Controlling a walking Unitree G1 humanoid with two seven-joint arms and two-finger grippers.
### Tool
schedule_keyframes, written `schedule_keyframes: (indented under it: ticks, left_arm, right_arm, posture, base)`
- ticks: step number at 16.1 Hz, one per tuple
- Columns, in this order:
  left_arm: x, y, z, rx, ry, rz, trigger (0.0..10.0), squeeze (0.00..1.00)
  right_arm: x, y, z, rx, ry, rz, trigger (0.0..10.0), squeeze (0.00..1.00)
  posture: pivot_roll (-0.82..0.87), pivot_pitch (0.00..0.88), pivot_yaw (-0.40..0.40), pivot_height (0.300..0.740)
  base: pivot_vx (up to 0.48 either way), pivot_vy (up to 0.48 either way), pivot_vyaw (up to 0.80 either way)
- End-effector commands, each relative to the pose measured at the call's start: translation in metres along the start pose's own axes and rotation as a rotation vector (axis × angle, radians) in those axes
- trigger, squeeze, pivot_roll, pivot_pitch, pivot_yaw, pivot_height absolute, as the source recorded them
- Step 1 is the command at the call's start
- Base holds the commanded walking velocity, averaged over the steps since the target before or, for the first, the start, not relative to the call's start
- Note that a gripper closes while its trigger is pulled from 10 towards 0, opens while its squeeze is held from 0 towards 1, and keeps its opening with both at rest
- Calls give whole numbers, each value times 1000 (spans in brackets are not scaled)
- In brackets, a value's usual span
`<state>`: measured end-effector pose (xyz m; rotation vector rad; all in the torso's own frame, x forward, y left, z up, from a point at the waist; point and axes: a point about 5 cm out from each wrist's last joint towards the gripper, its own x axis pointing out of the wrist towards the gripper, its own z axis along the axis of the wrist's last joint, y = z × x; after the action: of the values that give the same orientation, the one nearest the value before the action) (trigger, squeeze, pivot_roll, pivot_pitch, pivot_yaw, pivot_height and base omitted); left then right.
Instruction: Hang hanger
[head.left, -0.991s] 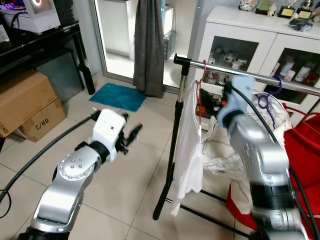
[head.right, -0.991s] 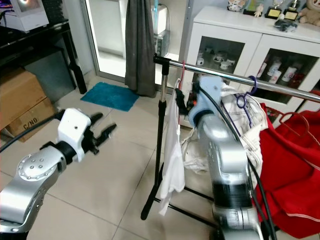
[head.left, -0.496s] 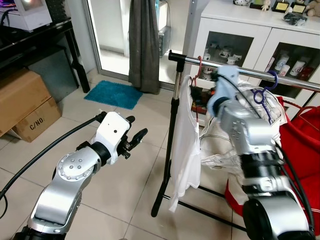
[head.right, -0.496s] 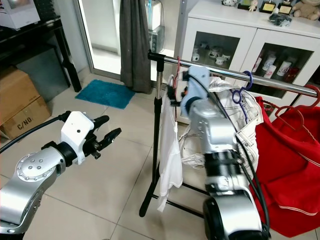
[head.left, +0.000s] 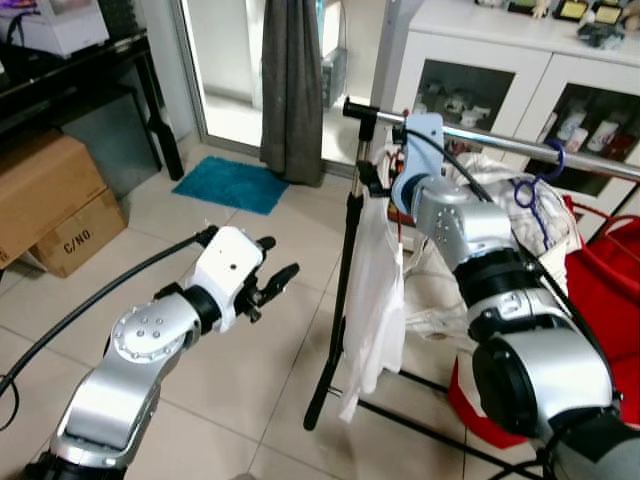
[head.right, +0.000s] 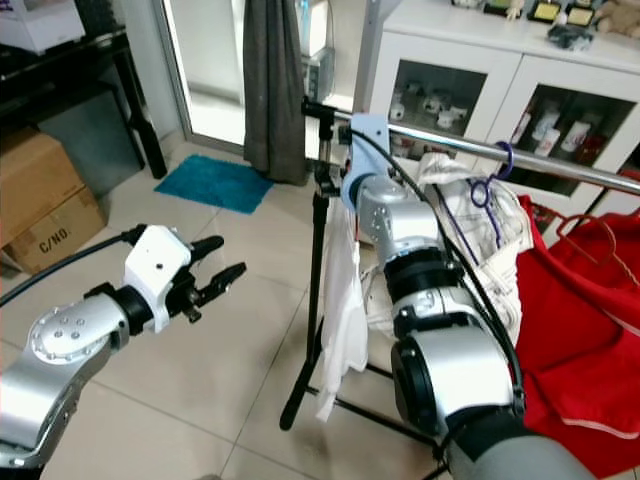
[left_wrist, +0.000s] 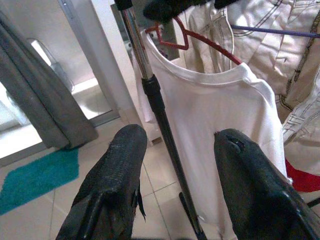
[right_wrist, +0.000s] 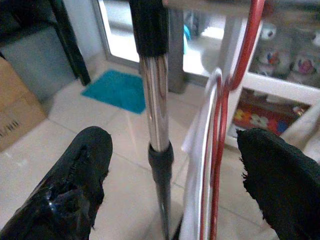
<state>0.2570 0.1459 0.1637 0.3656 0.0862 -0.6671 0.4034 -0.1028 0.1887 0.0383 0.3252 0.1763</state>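
**A:** Where's the hanger right now?

**B:** The red hanger (right_wrist: 222, 115) is hooked on the silver rail (head.left: 480, 139), close to the end where the rail meets the upright post (head.left: 345, 250) of the clothes rack. A white T-shirt (head.left: 375, 300) hangs from it, draping down beside the post.

**A:** And the right gripper?

**B:** The right gripper (head.left: 372, 182) is up at the rail's end, just by the post. From its wrist camera, its black fingers (right_wrist: 75, 185) are spread wide apart, with the post and the hanger's red wire both standing between them. Nothing is clamped.

**A:** The left one?

**B:** The left gripper (head.left: 268, 282) is held out low over the tiled floor (head.left: 200, 260), well apart from the rack and pointing toward it. Its fingers (left_wrist: 117, 175) are parted too, holding nothing.

**A:** What else is on that rail?

**B:** A purple hanger (head.left: 535, 190) farther along, carrying a cream garment (head.left: 500, 220), then red cloth (head.right: 580, 340) at the far side. Behind stands a white cabinet (head.left: 500, 60). A grey curtain (head.left: 293, 90) and teal mat (head.left: 228, 186) are by the door, cardboard boxes (head.left: 50, 200) to the left.
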Motion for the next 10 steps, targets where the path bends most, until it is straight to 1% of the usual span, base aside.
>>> schedule_keyframes:
  ticks: [1, 2, 3, 4, 5, 6, 10]
  left_arm:
    - [-1, -5, 3, 13, -11, -28, 10000, 0]
    - [-1, -5, 3, 13, -9, -29, 10000, 0]
    - [-2, -6, 3, 12, -8, -30, 10000, 0]
    - [-3, -7, 3, 11, -5, -31, 10000, 0]
    - [-3, -7, 2, 9, -4, -32, 10000, 0]
    - [-4, -7, 2, 9, -2, -34, 10000, 0]
    - [-5, -9, 2, 9, 3, -44, 10000, 0]
  right_arm:
    - [3, -4, 3, -10, 11, -34, 10000, 0]
    - [4, -5, 2, 3, 23, -47, 8471, 0]
    - [5, -7, 0, 22, 37, -59, 3412, 0]
    - [6, -9, -2, 34, 44, -72, 2510, 0]
    - [7, -9, -2, 39, 45, -77, 588, 0]
    - [7, -8, -3, 52, 48, -81, 0, 0]
    - [9, -12, -5, 45, 49, -123, 0, 0]
  posture:
    - [-35, 0, -43, 740]
    - [-33, 0, -46, 740]
    - [-32, 0, -51, 740]
    - [-32, 0, -50, 740]
    - [-31, 0, -50, 740]
    - [-32, 0, -49, 740]
    - [-29, 0, -48, 740]
  base:
    - [0, 0, 0]
    - [0, 0, 0]
    - [0, 0, 0]
    - [0, 0, 0]
    - [0, 0, 0]
    - [0, 0, 0]
    - [0, 0, 0]
